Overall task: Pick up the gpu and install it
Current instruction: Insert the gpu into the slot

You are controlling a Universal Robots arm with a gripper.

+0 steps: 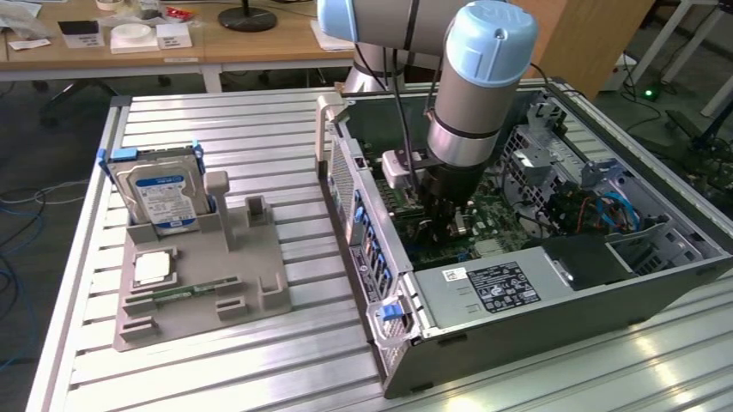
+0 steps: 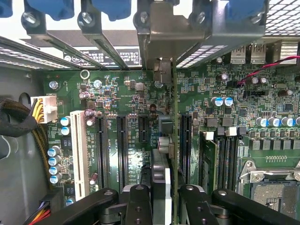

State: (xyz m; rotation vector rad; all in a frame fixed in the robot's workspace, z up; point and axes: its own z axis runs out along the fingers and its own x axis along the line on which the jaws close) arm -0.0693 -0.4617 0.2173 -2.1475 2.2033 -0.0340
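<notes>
table [image 1: 252, 360]: ribbed aluminium | on it: grey parts holder [image 1: 201, 270], open computer case [image 1: 538, 257]

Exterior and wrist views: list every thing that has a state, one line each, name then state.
tool: shut on the gpu, down inside the computer case.
gpu: held edge-on, upright over the motherboard slots.
computer case: lying on its side, side panel off, open.
hard drive: standing upright in the grey holder.
grey holder: flat on the table; its upright slot beside the hard drive is vacant.
</notes>
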